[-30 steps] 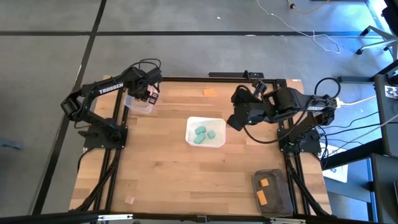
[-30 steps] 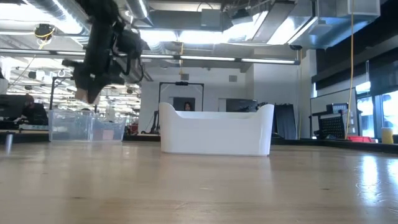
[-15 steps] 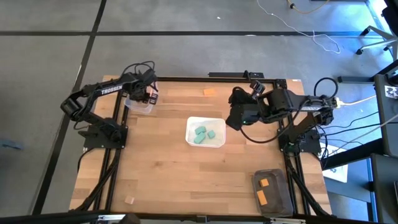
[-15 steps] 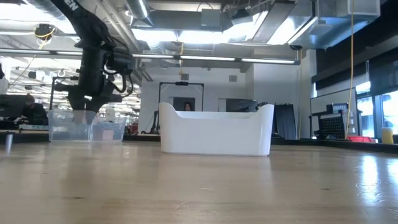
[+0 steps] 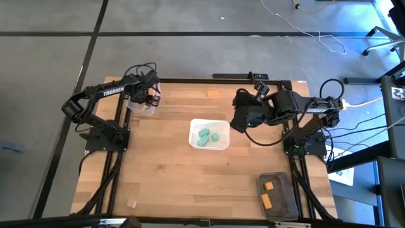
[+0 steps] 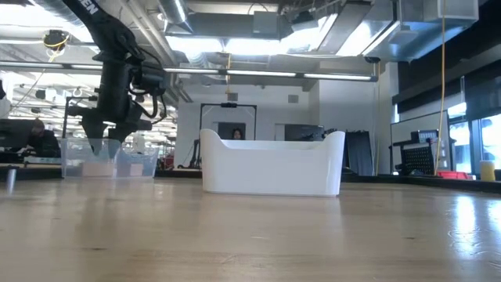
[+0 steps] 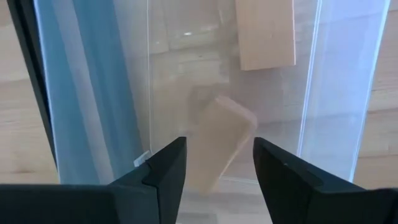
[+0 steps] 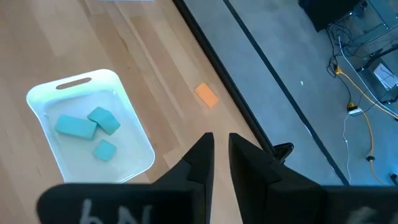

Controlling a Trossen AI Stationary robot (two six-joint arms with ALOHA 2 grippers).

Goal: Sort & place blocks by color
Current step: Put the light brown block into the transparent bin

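While the left tool (image 5: 147,98) hangs over the clear tub (image 5: 142,106) at the tabletop's (image 5: 164,171) far left corner, seen from above, the right tool (image 5: 239,119) hovers just right of the white tray (image 5: 209,134), which holds three teal blocks (image 5: 206,137). One orange block (image 5: 212,94) lies alone near the far edge, two more (image 5: 268,192) sit in the dark tub (image 5: 276,196) at the near right, and a pale block (image 5: 131,203) lies near the front left.

From table height, the left tool (image 6: 104,131) dips into the clear tub (image 6: 109,160), beside the white tray (image 6: 272,164).

Through the left wrist camera, the fingers (image 7: 166,171) are spread, with a pale block (image 7: 217,144) loose between them and another (image 7: 266,32) beyond, both inside the tub.

Through the right wrist camera, the fingers (image 8: 200,158) are nearly pressed together, pinching nothing, above the tabletop between the tray (image 8: 134,127) and the orange block (image 8: 206,95).
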